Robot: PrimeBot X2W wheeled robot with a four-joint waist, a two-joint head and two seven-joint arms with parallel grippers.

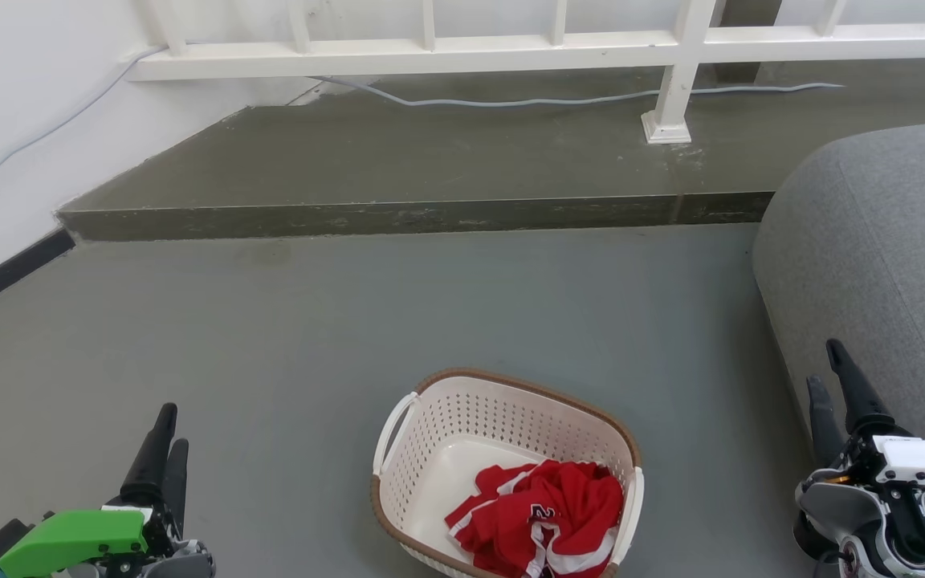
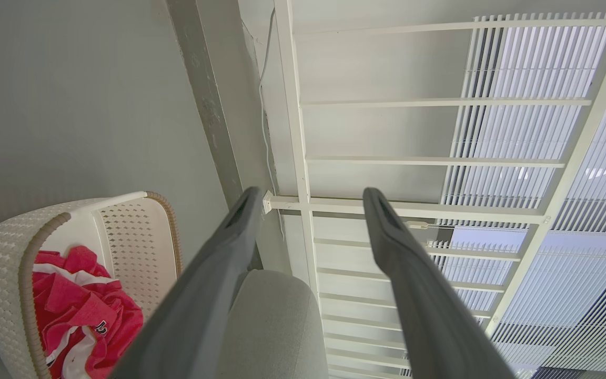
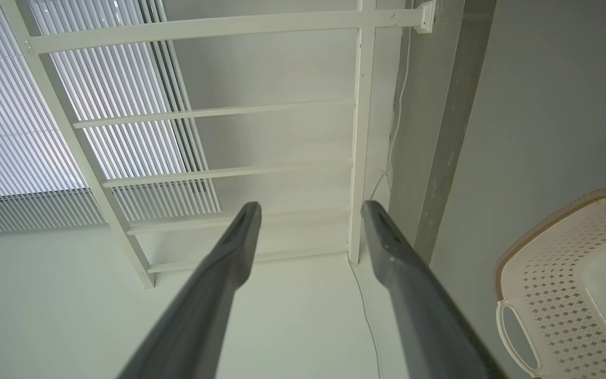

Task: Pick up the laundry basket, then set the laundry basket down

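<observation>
Cream-white perforated plastic laundry basket (image 1: 462, 433), brown woven-look rim, sits on the grey floor (image 1: 270, 337) at bottom centre of head view, btwn the two arms and apart from both. Crumpled red-and-white garment (image 1: 547, 510) lies inside, toward the basket's right end. Low on the left, the left gripper (image 1: 173, 425) is well apart from the basket, fingers spread. Over on the right, the right gripper (image 1: 824, 363) is beside the grey upholstered seat (image 1: 880, 265), fingers spread too. White railing (image 1: 559, 44) runs along the raised step at the back.
</observation>
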